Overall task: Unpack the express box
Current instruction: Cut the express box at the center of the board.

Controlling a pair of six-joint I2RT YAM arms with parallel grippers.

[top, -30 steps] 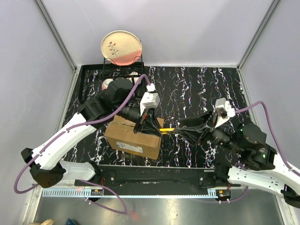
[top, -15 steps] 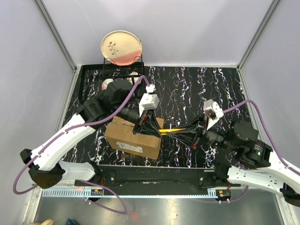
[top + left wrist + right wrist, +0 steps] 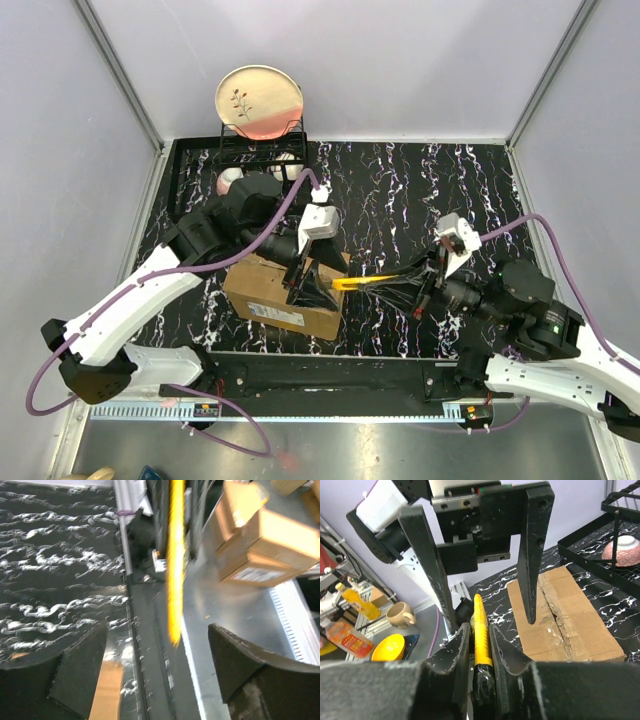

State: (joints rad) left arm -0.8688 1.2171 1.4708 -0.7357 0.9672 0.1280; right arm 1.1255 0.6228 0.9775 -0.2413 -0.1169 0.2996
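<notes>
Handover-ish moment here. The right gripper [image 3: 479, 645] is pinching a yellow tool [image 3: 350, 284]. It looks like a box cutter, but I can't make out a blade. The left gripper [image 3: 315, 292] is spread wide with a finger on either side of the tool's front end, touching nothing as far as I can tell. The express box [image 3: 275, 295] sits with its flaps facing up at about 8 o'clock on the worktop [image 3: 420, 190], right under the left gripper. Its top seam looks rough but not opened.

What I'd worry about:
- The tool is only held near its back end, so most of it sticks out. Push the tip into the seam and it could swivel or slide back in the grip.
- The left fingers flank the tool closely, so any sideways move while pulling away could knock it crooked.
- Nothing is pinning the box down, and that worktop looks slick, so a dragging cut could just shove the box along.
- Going in too deep could slice whatever is inside.

The surface is black with white marble veining. A black wire rack [image 3: 200, 165] stands at 11 o'clock with a floral plate [image 3: 259, 100] upright on top and a pinkish bowl [image 3: 622, 550] inside. The walls [image 3: 400, 60] are pale lilac with metal framing. Off to the side there's a mug [image 3: 400, 614] and a yellow dish [image 3: 387, 647].
</notes>
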